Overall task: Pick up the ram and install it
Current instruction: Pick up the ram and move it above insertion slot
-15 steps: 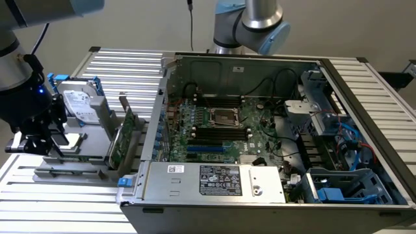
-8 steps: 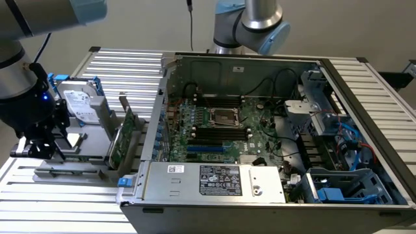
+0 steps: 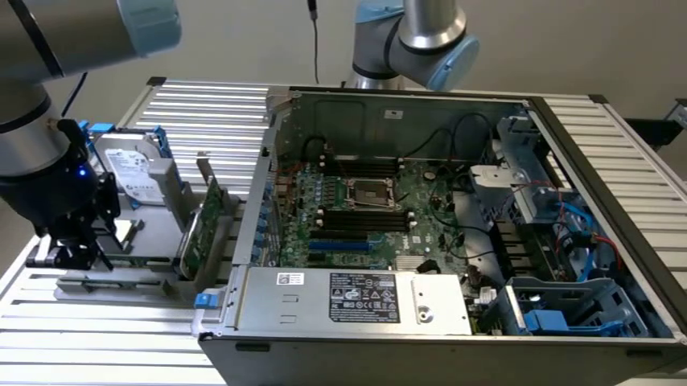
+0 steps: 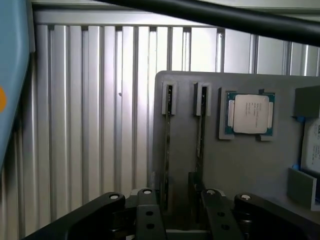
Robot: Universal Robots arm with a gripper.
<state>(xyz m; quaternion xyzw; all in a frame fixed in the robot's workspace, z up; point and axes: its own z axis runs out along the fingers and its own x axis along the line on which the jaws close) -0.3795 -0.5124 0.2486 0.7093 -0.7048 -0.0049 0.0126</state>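
Scene: an open computer case [image 3: 451, 241] sits on a slatted metal desk [image 3: 108, 346]. A grey holder tray [image 4: 250, 165] stands just beside the case, on the exterior view's left.

Arm: the gripper [image 3: 67, 249] hangs low over the end of the tray farthest from the case.

Jaws: released and empty, with both fingers [image 4: 147, 210] only part open and nothing between them.

Task's thing: the ram [image 4: 200, 135] stands on edge in a tray slot, seen from above as a thin dark strip. It is not yet touched. A second strip [image 4: 167, 140] stands just beside it, and I cannot tell the two apart from this angle.

Neighbours: a processor chip [image 4: 249, 114] lies flat near the ram. A hard drive [image 3: 134, 173] and a taller expansion card [image 3: 206, 221] stand further along the tray.

Risk, wrong catch: the part-open jaws seem to span both strips, so closing here may pinch the pair or take the wrong one.

Risk, collision: a finger lowered off line may land on the top edge of a strip or on the slot posts, bending the thin board.

Risk, skewed hold: gripping so narrow a stick off-centre may tilt it and jam it in the slot.

Risk, inside the case: loose cables hang near the black memory slots [image 3: 365, 217], and a tilted stick may snag on them or seat crooked.
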